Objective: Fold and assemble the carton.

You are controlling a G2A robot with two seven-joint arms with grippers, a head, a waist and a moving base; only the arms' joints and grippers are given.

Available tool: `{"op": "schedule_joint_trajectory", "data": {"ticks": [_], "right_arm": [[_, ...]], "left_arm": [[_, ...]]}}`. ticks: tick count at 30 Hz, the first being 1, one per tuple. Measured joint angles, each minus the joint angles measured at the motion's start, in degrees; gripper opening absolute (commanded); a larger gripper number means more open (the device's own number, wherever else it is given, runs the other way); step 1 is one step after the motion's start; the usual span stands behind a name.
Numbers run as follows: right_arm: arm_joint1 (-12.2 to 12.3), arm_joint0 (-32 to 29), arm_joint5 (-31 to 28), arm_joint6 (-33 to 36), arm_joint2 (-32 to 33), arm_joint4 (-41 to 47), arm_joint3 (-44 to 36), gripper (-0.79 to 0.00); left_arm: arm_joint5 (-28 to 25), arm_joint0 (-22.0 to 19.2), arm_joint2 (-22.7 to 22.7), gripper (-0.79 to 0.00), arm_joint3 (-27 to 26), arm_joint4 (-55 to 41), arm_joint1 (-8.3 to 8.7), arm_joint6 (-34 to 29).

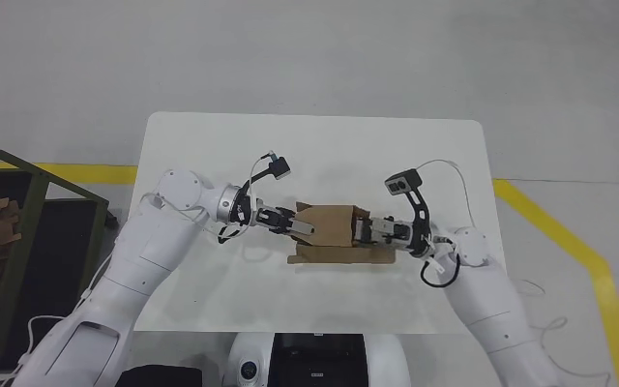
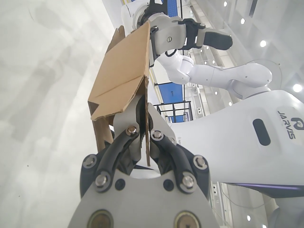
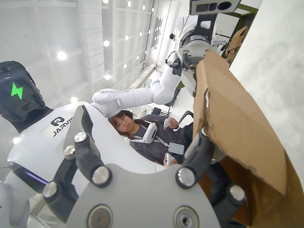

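The carton (image 1: 332,226) is held above the middle of the worktop (image 1: 406,155), lengthwise between the two arms and partly opened into a sleeve. A long flap (image 1: 340,257) on its near side is hanging in the air above the surface. The body itself is raised too.

The left hand (image 2: 142,113) is closed on a thin cardboard panel at the carton's left end, with the panel's edge pinched between both fingers. This grip is judged to be an anchor, so that the sleeve is neither pushed along nor flattened while the other end is worked.

The right hand (image 1: 366,230) is placed at the carton's right end with its fingers spread wide and nothing gripped. One finger (image 3: 201,143) lies against the ragged cardboard edge, and the other (image 3: 80,119) stands well apart from it in open air. From this placement it is judged that a wall or end flap is to be grasped rather than pressed.

A dark green frame (image 1: 24,208) stands on the floor to the left of the worktop, with brown cardboard pieces (image 1: 8,221) in it. A yellow line (image 1: 97,174) is marked on the floor beyond.

Both ends of the carton are occupied by the hands, so it is judged that neither end could be folded shut until a hand is drawn clear. The spread near flap would also have to be folded in.
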Motion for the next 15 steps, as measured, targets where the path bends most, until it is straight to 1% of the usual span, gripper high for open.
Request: {"op": "schedule_joint_trajectory", "data": {"ticks": [9,10,11,12,13,15], "right_arm": [[0.61,0.53,-2.58,-2.58,-1.85,-2.79,0.03,0.000],[0.69,0.64,-2.94,-2.94,-2.13,-3.12,0.19,-0.037],[0.75,0.74,-3.20,-3.21,-2.32,-3.37,0.30,-0.148],[0.82,0.85,-3.49,-3.50,-2.49,-3.71,0.43,-0.292],[0.91,1.00,-3.90,-3.90,-2.71,-4.25,0.63,-0.400],[1.03,1.19,-4.38,-4.39,-3.14,-4.78,0.85,-0.446]], "left_arm": [[0.28,-0.28,0.48,-0.785,-0.24,0.10,0.11,0.14],[0.33,-0.31,0.57,-0.785,-0.31,0.06,0.12,0.13],[0.36,-0.34,0.62,-0.785,-0.35,0.05,0.12,0.13],[0.40,-0.36,0.67,-0.785,-0.39,0.04,0.14,0.12],[0.45,-0.39,0.73,-0.785,-0.42,0.05,0.15,0.11],[0.47,-0.43,0.81,-0.785,-0.48,0.01,0.17,0.08]]}}
